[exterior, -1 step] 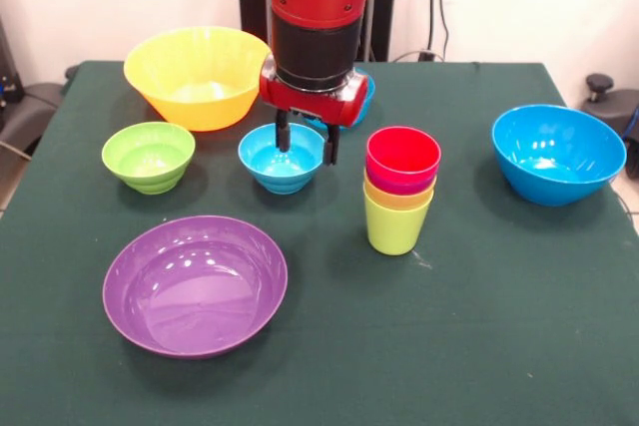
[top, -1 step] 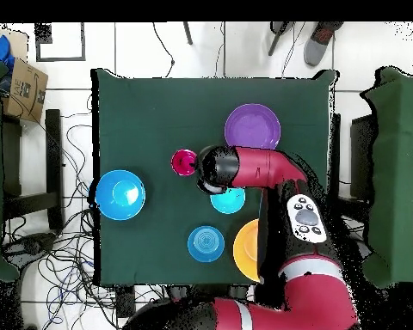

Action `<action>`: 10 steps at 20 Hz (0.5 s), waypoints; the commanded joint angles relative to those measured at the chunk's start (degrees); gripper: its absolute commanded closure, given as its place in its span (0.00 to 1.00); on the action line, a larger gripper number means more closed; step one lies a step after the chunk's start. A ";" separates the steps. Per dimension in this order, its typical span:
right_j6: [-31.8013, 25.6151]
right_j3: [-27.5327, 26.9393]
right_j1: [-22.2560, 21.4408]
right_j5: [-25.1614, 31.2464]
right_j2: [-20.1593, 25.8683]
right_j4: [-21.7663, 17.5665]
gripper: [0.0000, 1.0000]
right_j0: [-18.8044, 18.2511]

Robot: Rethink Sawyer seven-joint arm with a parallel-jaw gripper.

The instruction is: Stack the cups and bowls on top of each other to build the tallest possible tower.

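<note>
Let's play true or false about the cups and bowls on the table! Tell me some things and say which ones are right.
1. The red cup sits at the top of the tower. True.
2. The purple bowl is stacked on the tower. False: it lies alone on the green table, apart from the cups.
3. The gripper is open, with both fingers in the air, higher than the small blue bowl. True.
4. The lime green cup is the lowest one in the tower. True.
5. The small green bowl sits inside the yellow-orange bowl. False: it stands on the table in front of it.
</note>
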 commanded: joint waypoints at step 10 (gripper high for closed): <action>1.59 0.58 6.62 -6.04 0.19 -3.15 0.00 1.68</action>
